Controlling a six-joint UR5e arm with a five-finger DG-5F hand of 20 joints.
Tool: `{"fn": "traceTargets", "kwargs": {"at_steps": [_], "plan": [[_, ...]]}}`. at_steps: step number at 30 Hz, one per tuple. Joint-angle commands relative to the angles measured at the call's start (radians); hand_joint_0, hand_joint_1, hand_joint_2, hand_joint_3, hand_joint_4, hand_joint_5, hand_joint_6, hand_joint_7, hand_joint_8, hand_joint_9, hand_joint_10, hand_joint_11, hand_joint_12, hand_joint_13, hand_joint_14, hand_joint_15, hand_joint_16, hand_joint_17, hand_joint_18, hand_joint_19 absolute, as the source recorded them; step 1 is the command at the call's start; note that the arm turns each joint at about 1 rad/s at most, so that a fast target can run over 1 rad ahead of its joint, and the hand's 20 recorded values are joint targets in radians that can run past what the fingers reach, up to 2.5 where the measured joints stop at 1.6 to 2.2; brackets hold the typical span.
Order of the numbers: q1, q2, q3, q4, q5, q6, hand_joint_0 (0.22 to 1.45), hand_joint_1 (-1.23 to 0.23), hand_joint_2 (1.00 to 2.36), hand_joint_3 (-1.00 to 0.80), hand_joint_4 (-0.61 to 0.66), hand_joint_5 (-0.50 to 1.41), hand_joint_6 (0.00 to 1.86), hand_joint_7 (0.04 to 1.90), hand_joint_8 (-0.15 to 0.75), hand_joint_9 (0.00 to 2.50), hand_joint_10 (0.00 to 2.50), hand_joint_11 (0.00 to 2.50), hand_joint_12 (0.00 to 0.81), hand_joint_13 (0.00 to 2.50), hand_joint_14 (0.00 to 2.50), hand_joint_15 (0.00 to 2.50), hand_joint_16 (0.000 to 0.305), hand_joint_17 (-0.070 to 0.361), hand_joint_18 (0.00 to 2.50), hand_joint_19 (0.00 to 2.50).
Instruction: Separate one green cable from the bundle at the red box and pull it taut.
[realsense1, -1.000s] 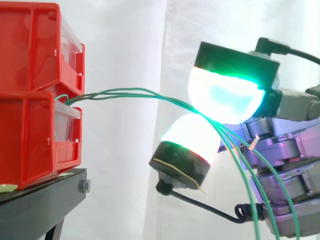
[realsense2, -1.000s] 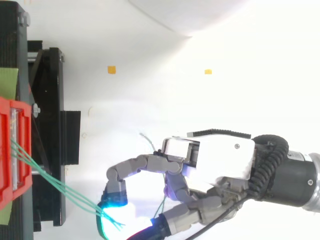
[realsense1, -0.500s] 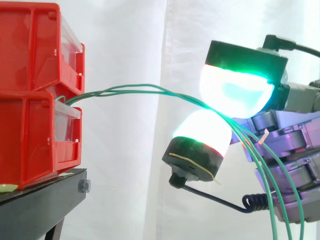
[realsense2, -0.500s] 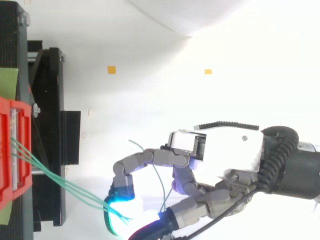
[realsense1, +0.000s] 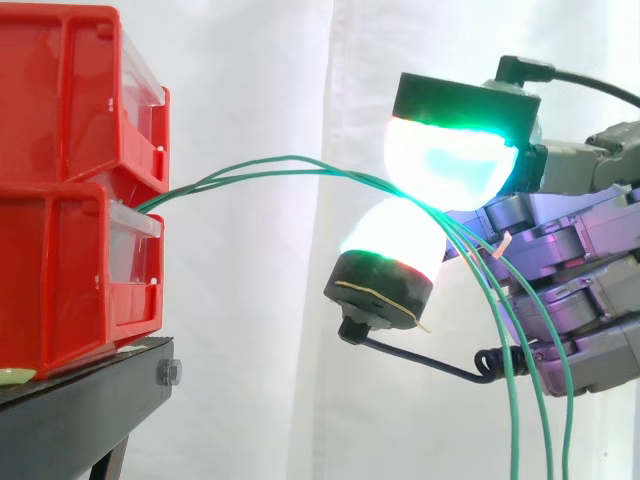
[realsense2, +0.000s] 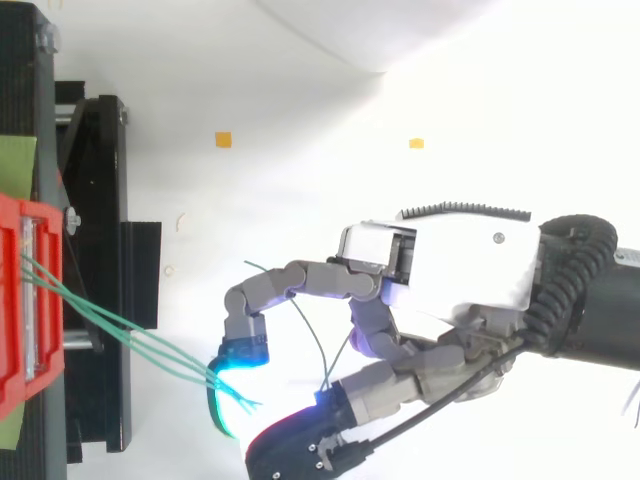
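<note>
— Item: hand (realsense2: 450, 290), state?
— Curled; two glowing pads (realsense1: 450, 165) clamp the green cables (realsense1: 300, 163) between them, well clear of the bins
— Item: green cables, location?
— Bundle; leaves the stacked red bins (realsense1: 60, 190) on the black stand (realsense1: 80, 410) where upper meets lower, arches to the pads, loose ends hanging beyond

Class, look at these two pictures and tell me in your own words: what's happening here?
A robot hand is pinching several green cables between two of its glowing fingertips. The cables come out of the stacked red bins on the black stand and rise in a loose arc to the pinch, so they are slack, not taut. Past the pinch their free ends hang down. No single cable has been separated from the bundle yet.
</note>
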Motion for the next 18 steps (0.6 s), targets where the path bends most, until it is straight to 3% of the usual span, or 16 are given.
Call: {"fn": "traceTargets", "kwargs": {"at_steps": [1, 11, 18], "plan": [[-0.015, 0.000, 0.017, -0.052, -0.035, -0.023, 0.73, -0.81, 1.02, -0.33, 0.13, 0.12, 0.50, 1.37, 0.036, 2.50, 1.75, 1.11, 0.142, 1.98, 2.50, 0.73, 0.052, 0.118, 2.10, 1.45], [-0.044, 0.000, 0.017, -0.078, -0.084, -0.108, 0.72, -0.84, 1.01, -0.36, 0.12, 0.12, 0.50, 1.37, 0.036, 2.50, 1.83, 1.06, 0.138, 1.98, 2.50, 0.72, 0.051, 0.116, 2.08, 1.43], [-0.053, 0.005, 0.017, -0.093, -0.101, -0.117, 0.72, -0.84, 1.01, -0.37, 0.13, 0.12, 0.50, 1.37, 0.037, 2.50, 1.87, 1.06, 0.140, 1.97, 2.50, 0.72, 0.052, 0.116, 2.07, 1.41]]}}
